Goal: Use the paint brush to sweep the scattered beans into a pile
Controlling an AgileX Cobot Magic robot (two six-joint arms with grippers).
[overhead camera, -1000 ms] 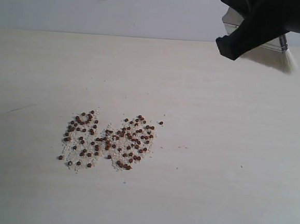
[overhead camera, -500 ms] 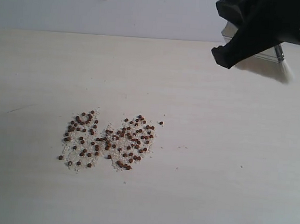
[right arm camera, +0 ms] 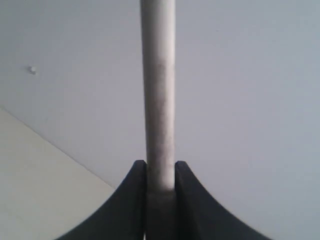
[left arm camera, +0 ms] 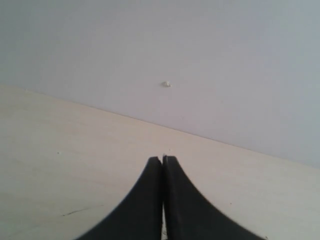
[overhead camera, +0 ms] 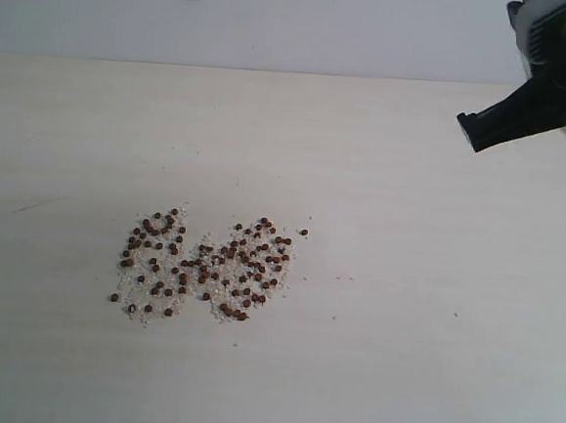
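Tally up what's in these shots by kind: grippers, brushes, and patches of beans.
Grippers: 2 (left gripper, right gripper)
Brush: 1, held by the right gripper
Patch of beans: 1, single beans too many to count
Total: 4

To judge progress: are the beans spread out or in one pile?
Spread out: the beans lie loose in a wide flat patch on the table, gaps between them.

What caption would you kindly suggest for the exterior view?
Beans lie scattered on the table; the right gripper hangs upper right.
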